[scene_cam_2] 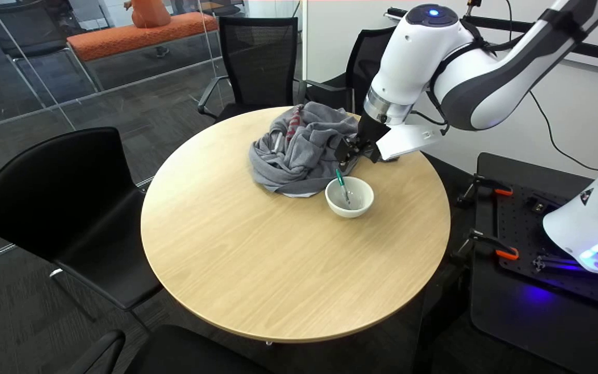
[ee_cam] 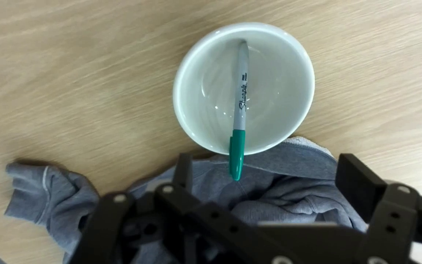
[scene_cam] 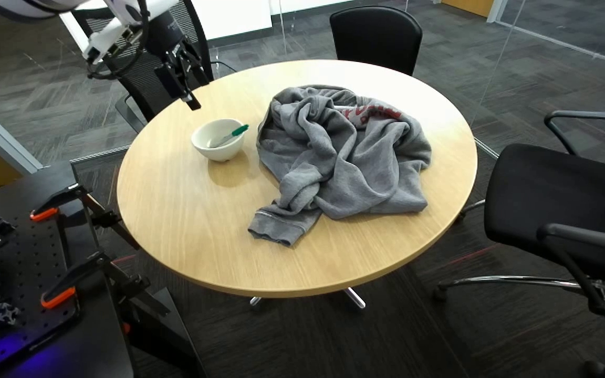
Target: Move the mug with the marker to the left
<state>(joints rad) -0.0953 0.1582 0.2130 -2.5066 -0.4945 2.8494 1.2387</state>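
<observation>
The mug, a small white bowl-like cup (scene_cam: 221, 154), stands upright on the round table beside the grey cloth heap. Leaning inside it is the marker (ee_cam: 237, 154), grey-bodied with a green cap that sticks out over the rim. In the wrist view the mug (ee_cam: 280, 88) lies ahead of my gripper (ee_cam: 266, 167), whose fingers stand wide apart with only cloth seen below the gap. In both exterior views the gripper (scene_cam: 197, 93) hangs in the air above the table, apart from the mug. Marker and mug (scene_cam_2: 350, 211) also show in an exterior view.
A crumpled grey sweatshirt (scene_cam: 350, 168) covers much of the wooden table (scene_cam: 187, 231) and lies close to the mug. Black chairs (scene_cam: 560, 199) surround the table. A dark stand with orange clamps (scene_cam_2: 506, 253) holds the robot base.
</observation>
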